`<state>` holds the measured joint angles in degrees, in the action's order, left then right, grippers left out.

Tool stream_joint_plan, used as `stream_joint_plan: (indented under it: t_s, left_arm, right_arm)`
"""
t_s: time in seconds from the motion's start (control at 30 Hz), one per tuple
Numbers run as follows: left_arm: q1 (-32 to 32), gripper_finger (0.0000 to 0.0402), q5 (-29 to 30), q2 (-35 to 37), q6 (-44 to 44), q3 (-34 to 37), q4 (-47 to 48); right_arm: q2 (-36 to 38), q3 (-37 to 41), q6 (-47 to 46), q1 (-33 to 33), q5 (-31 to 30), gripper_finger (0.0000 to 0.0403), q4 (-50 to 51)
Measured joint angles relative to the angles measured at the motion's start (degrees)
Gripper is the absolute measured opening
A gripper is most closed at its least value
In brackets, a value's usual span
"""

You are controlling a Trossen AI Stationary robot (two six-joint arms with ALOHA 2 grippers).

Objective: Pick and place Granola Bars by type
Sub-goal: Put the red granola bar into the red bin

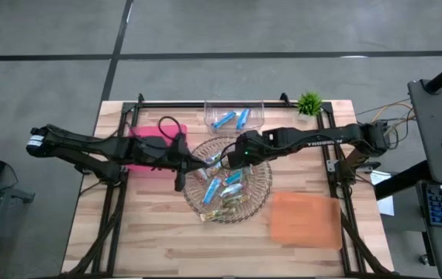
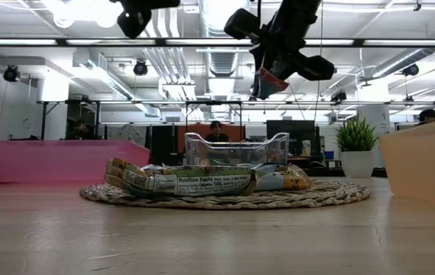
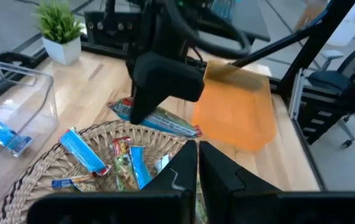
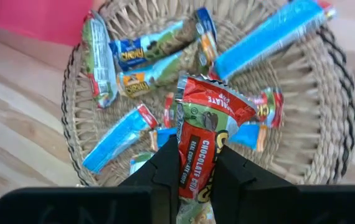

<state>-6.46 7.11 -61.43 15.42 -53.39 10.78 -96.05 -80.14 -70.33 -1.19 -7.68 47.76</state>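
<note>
**Red-wrapped bar pinched and lifted above the tray**

Right claw closed on a red chocolate-chip bar, gripping it around its middle, the wrapper sticking out free on both sides of the fingertips. Held well clear above the round wicker tray, as seen in the low view. Left claw fully closed and empty, poised high above the tray's left side.

Remaining Granola Bars heaped in the tray: blue, green and multicoloured wrappers, some overlapping. Two blue ones already in the clear bin at the back of the desk; pink bin and orange bin to either side.

Likely light, with crinkly, slick foil over a fairly stiff core. Best taken across the narrow width, mid-length, so as not to swing or slip; an end grip risks pivoting. Crimped seams too thin to trust
</note>
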Motion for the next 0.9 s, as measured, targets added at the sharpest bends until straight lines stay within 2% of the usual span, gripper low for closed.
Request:
stream_joint_plan:
  t_s: [0.2,0.33,0.5,0.9]
  left_arm:
    - [0.0,0.0000,0.5,6.6,0.0,-0.1,2.8]
    - [0.0,0.0000,1.7,10.4,0.1,-0.1,8.2]
    - [0.0,0.0000,5.8,13.7,1.2,0.0,13.9]
    - [0.0,0.0000,6.1,15.6,1.2,0.2,16.9]
  right_arm:
    - [0.0,-0.2,1.9,-0.6,0.5,0.0054,-0.1]
    - [0.0,-0.2,3.2,-1.0,3.1,0.0054,-1.7]
    - [0.0,-0.2,4.3,-1.2,5.1,0.0054,-8.3]
    - [0.0,-0.2,4.4,-3.5,9.5,0.0054,-25.4]
